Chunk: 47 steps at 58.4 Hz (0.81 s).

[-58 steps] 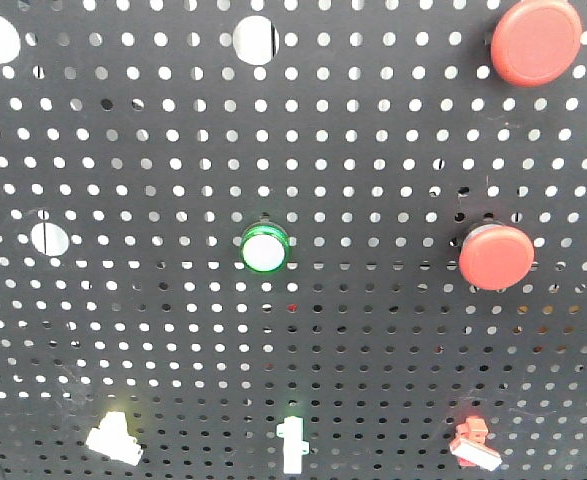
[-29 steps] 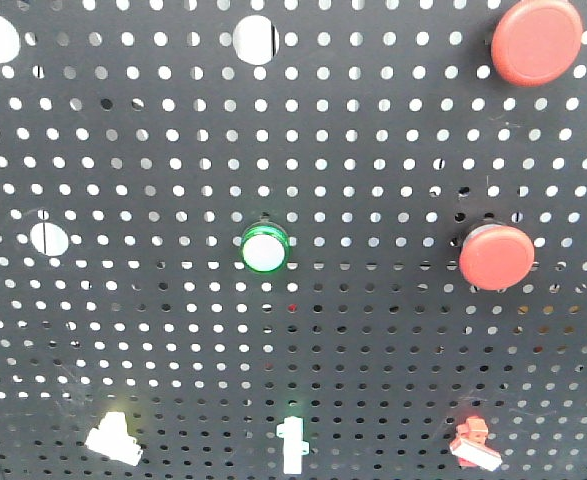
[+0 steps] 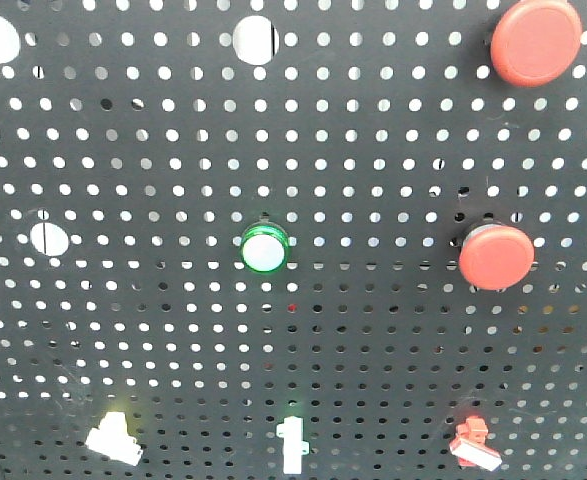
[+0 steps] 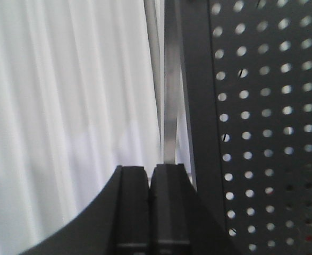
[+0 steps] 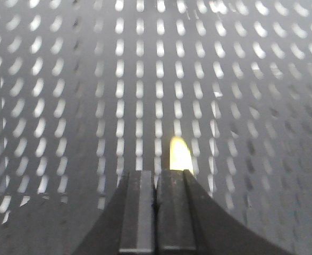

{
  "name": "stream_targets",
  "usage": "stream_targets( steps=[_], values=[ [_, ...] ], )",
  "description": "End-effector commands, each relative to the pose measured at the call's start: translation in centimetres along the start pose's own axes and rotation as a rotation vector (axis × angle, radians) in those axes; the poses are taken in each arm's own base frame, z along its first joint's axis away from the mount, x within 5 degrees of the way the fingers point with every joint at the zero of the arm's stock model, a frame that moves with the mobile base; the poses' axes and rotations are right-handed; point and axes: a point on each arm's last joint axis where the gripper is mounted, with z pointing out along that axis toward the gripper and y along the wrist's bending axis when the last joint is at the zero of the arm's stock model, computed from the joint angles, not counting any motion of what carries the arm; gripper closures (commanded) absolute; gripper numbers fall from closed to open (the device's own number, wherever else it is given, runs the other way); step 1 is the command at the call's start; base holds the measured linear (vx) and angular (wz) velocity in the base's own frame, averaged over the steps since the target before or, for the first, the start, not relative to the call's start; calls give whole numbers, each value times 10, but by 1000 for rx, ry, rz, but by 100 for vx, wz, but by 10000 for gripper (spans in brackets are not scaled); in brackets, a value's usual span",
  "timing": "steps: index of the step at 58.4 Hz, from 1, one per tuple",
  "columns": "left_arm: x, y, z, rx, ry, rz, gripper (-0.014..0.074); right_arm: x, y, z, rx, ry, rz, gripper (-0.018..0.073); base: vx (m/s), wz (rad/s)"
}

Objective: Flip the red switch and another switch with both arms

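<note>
The red switch (image 3: pixel 474 442), a small red lever with a white bar tip, sits at the pegboard's lower right. Another switch (image 3: pixel 113 438), a pale cream lever, is at the lower left. Neither gripper shows in the front view. My left gripper (image 4: pixel 150 170) is shut on nothing, pointing along the board's left frame post (image 4: pixel 197 106) with a white curtain behind. My right gripper (image 5: pixel 156 172) is also shut on nothing, facing the perforated board. A small glowing yellow shape (image 5: pixel 180 155) sits just past its right fingertip. I cannot tell what that shape is.
On the black pegboard (image 3: pixel 153 330), a white toggle with a green base (image 3: pixel 293 445) stands between the two levers. A green-ringed white button (image 3: pixel 264 249) is at the centre. Two big round red buttons (image 3: pixel 536 40) (image 3: pixel 496 256) are on the right.
</note>
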Motion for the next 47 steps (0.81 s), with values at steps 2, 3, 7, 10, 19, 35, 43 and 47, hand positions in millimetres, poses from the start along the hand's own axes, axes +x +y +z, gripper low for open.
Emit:
stream_targets(
  steps=[2,3,7,10,19,35,43,47],
  values=[
    [-25,3,12,-13,-72,-38,594,-14,0,13,-2,-50,27,566,0,0],
    [-26,3,13,-13,-71,-44,594,-13,0,14,-5,-45,37,566,0,0],
    [-29,3,15,-9,-72,-71,594,-11,1,17,-12,-25,63,566,0,0],
    [-30,2,17,5,-58,-96,594,-11,2,17,-20,-18,93,566,0,0],
    [-24,-15,32,153,52,-92,594,-10,3,17,-33,-13,139,566,0,0],
    [-10,-64,52,466,117,-40,594,-9,3,17,-33,5,135,566,0,0],
    [1,-78,63,507,173,-27,594,-9,3,17,-33,5,135,566,0,0],
    [6,-82,70,504,188,-21,594,-9,3,17,-33,5,135,566,0,0]
  ],
)
